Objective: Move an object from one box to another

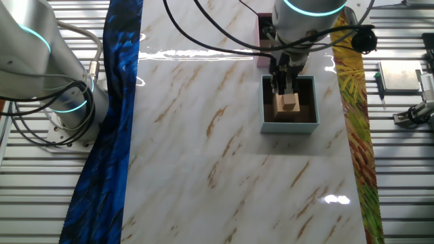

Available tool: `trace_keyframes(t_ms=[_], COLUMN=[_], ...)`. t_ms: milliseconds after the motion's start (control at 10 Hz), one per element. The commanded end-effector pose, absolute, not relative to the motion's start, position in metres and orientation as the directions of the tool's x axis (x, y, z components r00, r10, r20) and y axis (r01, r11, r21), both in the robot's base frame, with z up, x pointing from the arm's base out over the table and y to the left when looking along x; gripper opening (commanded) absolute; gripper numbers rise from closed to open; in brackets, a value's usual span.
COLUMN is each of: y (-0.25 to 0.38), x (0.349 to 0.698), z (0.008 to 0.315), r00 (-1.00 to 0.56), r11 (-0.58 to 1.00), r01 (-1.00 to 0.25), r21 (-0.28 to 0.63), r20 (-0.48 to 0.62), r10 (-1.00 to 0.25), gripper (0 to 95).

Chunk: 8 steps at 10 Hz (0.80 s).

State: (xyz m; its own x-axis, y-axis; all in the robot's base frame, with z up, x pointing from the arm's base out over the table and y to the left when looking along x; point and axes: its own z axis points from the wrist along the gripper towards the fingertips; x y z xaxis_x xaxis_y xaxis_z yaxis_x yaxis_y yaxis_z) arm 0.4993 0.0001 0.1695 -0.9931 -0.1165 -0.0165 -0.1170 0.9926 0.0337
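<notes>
Grey-blue square box (290, 123) | gripper (284, 91) above tan wooden block (289, 103), grasp unclear | risk: block snags wall, misses far pink box (262, 41)

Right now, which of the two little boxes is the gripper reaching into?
The grey-blue box, nearer the camera. The gripper hangs inside it, by a small wooden block. The pink box sits behind, mostly hidden by the arm.

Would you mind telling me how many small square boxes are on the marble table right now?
2. The grey-blue box sits mid-table, right of centre, under the gripper, with a wooden block inside. The pink box lies just behind it, largely hidden by the arm.
</notes>
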Motion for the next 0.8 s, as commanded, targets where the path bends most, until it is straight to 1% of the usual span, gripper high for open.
trace_keyframes(t_ms=[100, 200, 400, 600, 700, 800], y=[0.0, 0.0, 0.0, 0.0, 0.0, -0.001], x=[0.498, 0.498, 0.497, 0.49, 0.486, 0.488], z=[0.169, 0.169, 0.17, 0.167, 0.165, 0.16], r00=[-0.992, -0.991, -0.974, -0.969, -0.945, -0.868], r11=[0.992, 0.991, 0.973, 0.969, 0.945, 0.867], r01=[-0.122, -0.13, -0.227, -0.245, -0.327, -0.497], r21=[0.033, 0.033, 0.033, 0.031, 0.027, 0.027], r20=[-0.017, -0.016, -0.022, -0.027, -0.03, -0.024], r10=[-0.122, -0.129, -0.226, -0.244, -0.326, -0.497], gripper=[0.0, 0.0, 0.0, 0.0, 0.0, 0.0])
